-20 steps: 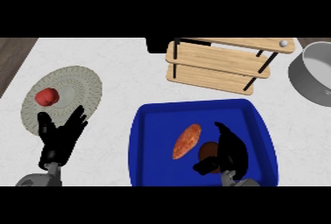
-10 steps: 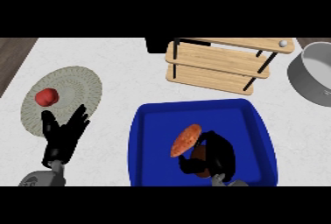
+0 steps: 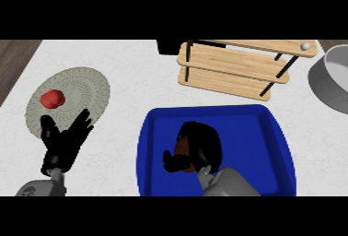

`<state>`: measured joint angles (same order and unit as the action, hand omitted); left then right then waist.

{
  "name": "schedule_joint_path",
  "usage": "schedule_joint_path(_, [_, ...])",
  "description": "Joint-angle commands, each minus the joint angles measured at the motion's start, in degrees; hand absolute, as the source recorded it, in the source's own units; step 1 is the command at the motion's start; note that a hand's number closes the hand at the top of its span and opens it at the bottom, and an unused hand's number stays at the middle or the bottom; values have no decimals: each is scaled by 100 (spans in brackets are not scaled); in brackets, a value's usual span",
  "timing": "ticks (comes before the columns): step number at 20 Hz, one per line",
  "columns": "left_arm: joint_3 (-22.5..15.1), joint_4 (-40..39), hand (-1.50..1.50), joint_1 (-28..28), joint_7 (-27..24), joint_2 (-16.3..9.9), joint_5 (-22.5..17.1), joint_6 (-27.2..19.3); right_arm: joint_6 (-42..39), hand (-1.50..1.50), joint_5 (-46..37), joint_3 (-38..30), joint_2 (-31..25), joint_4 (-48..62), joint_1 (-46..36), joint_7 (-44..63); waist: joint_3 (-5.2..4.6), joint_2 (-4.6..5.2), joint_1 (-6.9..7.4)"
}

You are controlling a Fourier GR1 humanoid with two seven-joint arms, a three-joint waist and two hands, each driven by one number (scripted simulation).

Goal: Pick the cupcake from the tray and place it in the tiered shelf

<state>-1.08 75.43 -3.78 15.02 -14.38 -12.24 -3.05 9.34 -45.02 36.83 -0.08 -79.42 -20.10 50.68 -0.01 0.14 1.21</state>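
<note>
1 blue tray [image 3: 151, 138], 1 tiered shelf [image 3: 231, 69], 1 round mat [image 3: 81, 87], 1 red fruit [image 3: 52, 98], 1 grey pot [image 3: 332, 78]

Grey forearms end in black left hand [image 3: 62, 146] and right hand [image 3: 200, 145].

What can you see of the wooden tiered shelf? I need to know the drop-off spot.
The tiered shelf stands at the counter's far side, beyond the blue tray. It has stepped light wooden boards joined by thin black posts, one topped by a small pale knob. No item shows on the boards. Nothing touches it. A grey pot sits to its right.
</note>
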Motion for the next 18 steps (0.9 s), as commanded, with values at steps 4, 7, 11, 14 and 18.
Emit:
schedule_joint_path(4, [-6, 255, 0, 25, 267, 4, 11, -20, 479, 150, 199, 588, 8, -625, -1486, 1008, 2, -32, -12])
schedule_joint_path(7, [34, 267, 0, -32, 331, 51, 64, -176, 63, 150, -513, 374, 7, -1345, -1713, 1448, 0, -55, -141])
schedule_joint_path(11, [12, -112, 0, 106, -99, 146, 122, -55, -426, 150, -763, -8, 6, -1941, -2760, 2535, -11, -81, -166])
schedule_joint_path(14, [171, 89, 0, 282, 58, -133, 13, 105, -1141, 150, -814, -541, 5, -2091, -3176, 2714, -7, -76, -129])
schedule_joint_path(18, [144, 114, 0, 38, 167, 29, 7, -3, -1535, 150, -852, -1058, 5, -2241, -3690, 2875, -5, -68, -167])
